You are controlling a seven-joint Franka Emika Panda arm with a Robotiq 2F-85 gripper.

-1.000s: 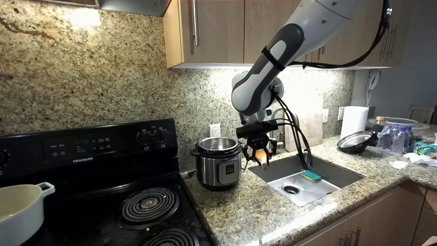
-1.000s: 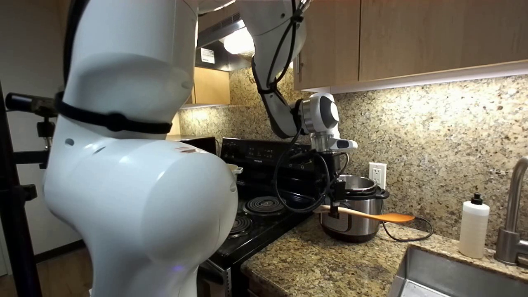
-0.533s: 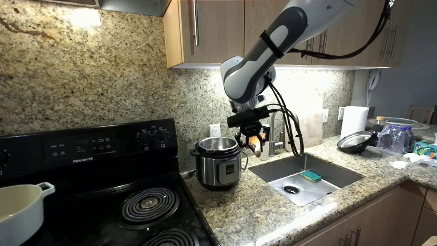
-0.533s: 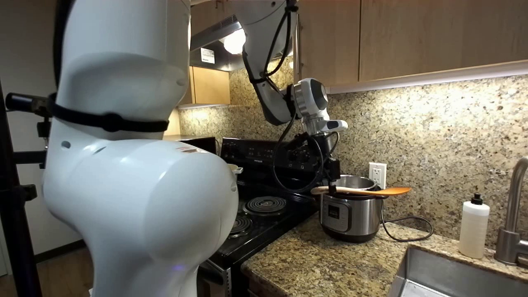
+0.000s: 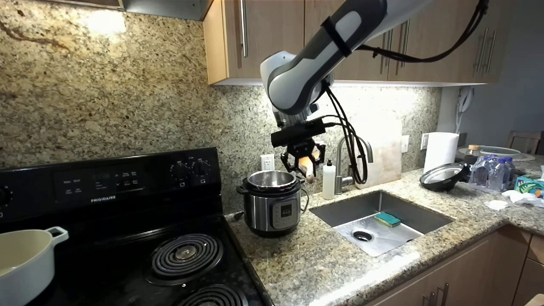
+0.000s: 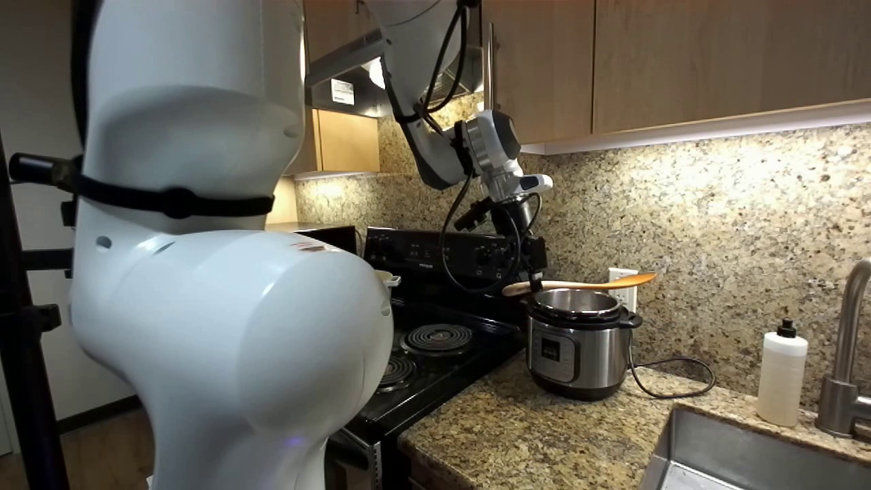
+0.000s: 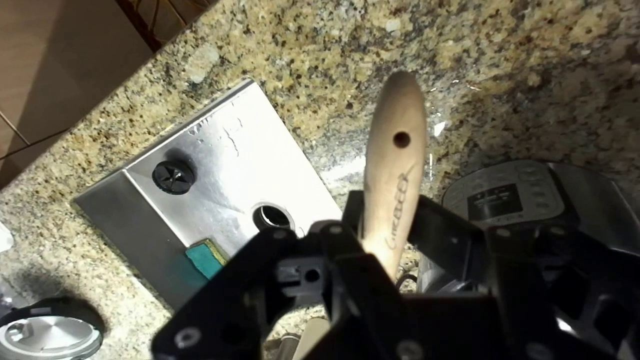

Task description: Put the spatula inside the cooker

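The spatula has a pale wooden handle and an orange head; it shows in both exterior views (image 5: 310, 175) (image 6: 585, 285). My gripper (image 5: 307, 169) (image 6: 535, 282) is shut on its handle, as the wrist view (image 7: 389, 215) shows. The handle end (image 7: 397, 150) sticks out past the fingers, and the head is hidden in the wrist view. The spatula is held nearly level, head slightly raised, above rim height. The steel cooker (image 5: 272, 212) (image 6: 602, 357) stands open on the counter. The gripper is on the cooker's sink side in an exterior view, and its panel shows in the wrist view (image 7: 505, 200).
A black stove (image 5: 114, 216) with a white pot (image 5: 29, 259) is beside the cooker. The sink (image 5: 378, 246) holds a sponge (image 5: 387, 219). A soap bottle (image 6: 782, 378), faucet (image 6: 847, 340) and wall outlet (image 6: 622, 289) are near. Cabinets (image 5: 272, 38) hang above.
The arm has lifted the spatula from beside the cooker's body to above its rim, moving toward the cooker and tilting. The gripper has stayed shut on the handle.
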